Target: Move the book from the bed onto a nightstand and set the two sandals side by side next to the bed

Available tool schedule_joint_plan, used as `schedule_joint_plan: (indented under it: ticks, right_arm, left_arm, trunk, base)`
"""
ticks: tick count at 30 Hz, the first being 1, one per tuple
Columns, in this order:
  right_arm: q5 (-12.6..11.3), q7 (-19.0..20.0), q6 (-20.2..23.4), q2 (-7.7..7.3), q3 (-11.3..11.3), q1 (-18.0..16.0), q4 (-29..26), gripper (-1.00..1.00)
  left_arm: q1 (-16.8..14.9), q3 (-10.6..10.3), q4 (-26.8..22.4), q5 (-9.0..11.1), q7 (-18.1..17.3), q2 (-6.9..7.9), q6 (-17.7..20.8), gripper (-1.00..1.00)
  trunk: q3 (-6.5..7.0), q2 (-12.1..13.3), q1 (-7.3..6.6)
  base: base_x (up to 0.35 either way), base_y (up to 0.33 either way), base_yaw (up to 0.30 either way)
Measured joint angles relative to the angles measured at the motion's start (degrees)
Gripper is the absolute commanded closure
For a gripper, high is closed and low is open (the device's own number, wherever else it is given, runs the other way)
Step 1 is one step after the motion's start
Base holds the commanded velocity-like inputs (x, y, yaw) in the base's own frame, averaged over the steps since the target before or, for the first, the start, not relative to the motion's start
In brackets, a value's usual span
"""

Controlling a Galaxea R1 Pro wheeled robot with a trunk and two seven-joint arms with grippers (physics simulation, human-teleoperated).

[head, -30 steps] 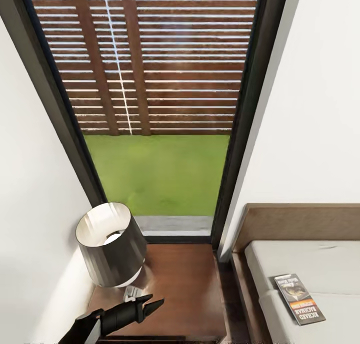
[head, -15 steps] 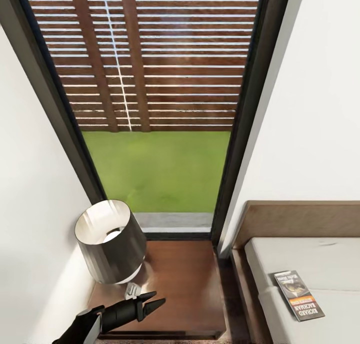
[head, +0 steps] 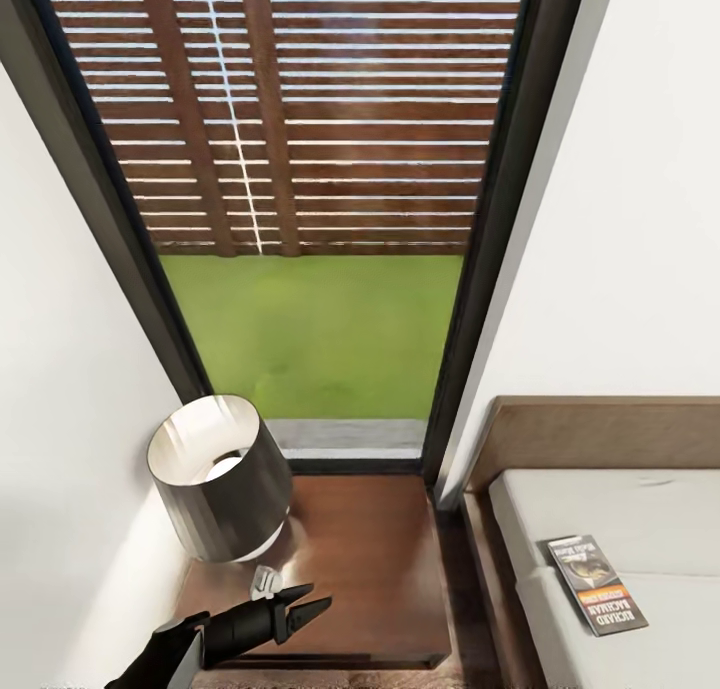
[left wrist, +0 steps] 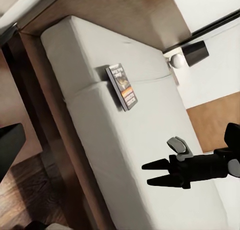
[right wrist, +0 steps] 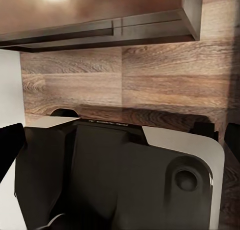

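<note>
left gripper hovers well above the nightstand's height, on the near side of it, fingers pointing toward the bed. jaws wide open, nothing between them. lamp stands just behind the hand and close to it, the window beyond that. right gripper: cannot tell its opening from these pictures.

book lies flat on the mattress, ahead of the fingertips and across the gap between nightstand and bed, near the mattress edge and short of the headboard. well apart from the hand. no sandal in view.

step in hand, as i judge it: the reach for the book, not yet begun.

to do it well:
- carry the hand over the bed frame, clear of the lamp shade.
- a thin book flat on a soft surface gives little to pinch; come at the near long edge, stay wide open, press one finger under it.
- bare nightstand top in front of the lamp looks like the place to set it down.
</note>
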Motion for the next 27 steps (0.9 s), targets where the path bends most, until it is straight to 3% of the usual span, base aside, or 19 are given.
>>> schedule_joint_plan:
  ticks: [27]
  right_arm:
    - [0.0,-0.14,0.0,0.0,0.0,0.0,0.0,-1.0]
  left_arm:
    - [0.0,0.0,0.09,-0.02,0.3,0.0,-0.05,-1.0]
  trunk:
    - [-2.44,0.0,0.0]
  base:
    - [0.0,0.0,0.0]
